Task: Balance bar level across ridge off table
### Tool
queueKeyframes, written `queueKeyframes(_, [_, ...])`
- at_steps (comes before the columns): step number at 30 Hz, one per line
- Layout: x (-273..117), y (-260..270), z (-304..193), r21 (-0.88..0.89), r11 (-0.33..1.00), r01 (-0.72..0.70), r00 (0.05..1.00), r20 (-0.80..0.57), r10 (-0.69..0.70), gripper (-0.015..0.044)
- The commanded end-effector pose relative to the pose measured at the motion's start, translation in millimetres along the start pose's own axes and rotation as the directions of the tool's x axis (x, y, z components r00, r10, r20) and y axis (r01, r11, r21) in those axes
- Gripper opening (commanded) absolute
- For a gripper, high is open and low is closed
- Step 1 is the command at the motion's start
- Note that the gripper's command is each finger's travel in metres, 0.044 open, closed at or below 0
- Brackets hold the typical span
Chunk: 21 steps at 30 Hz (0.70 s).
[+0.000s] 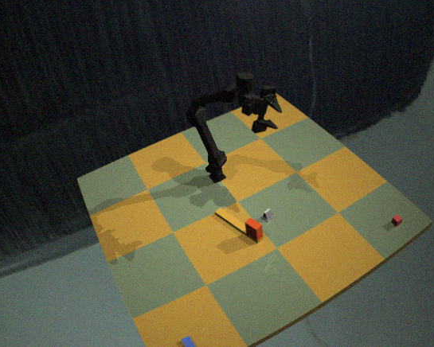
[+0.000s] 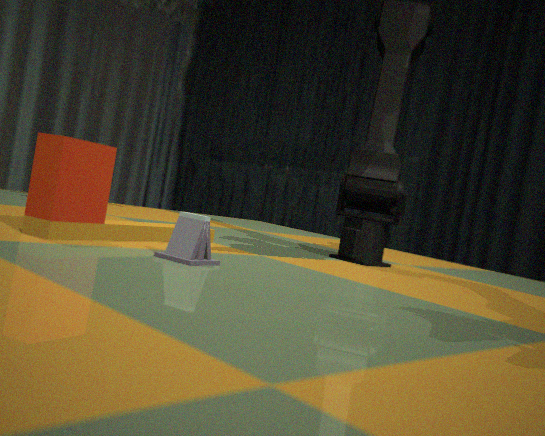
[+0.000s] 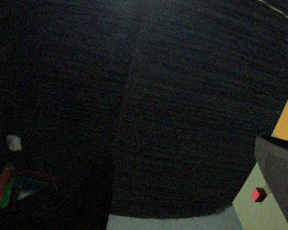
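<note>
Jaws on your gripper point(image 1: 268, 116) stand partly open and hold nothing, high over the checkered surface point(image 1: 335, 255)'s far corner, while the bar point(image 1: 240, 221) lies flat on that surface just beside the grey ridge point(image 1: 267, 215), red-block end nearest it.

The arm point(image 1: 208, 135) is matte black, with blocky links and cylindrical joints.

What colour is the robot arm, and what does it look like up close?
The arm is black or very dark grey all over, with a matte look. It is made of slim straight links joined by chunky rounded joints, and it stands on a short, round, stepped base. The gripper has pointed, wedge-shaped fingers. No cables, stickers or markings can be made out in these dim pictures.
</note>
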State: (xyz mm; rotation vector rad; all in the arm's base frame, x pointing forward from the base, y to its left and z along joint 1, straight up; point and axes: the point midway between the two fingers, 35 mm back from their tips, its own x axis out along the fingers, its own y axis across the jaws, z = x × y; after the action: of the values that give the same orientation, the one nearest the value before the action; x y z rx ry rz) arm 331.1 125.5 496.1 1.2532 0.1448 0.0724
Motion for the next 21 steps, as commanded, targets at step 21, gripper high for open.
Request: queueKeyframes(21, [62, -186, 44, 0.531, 0.637, 0.558, 0.757, -0.012, -0.653, 0.0315])
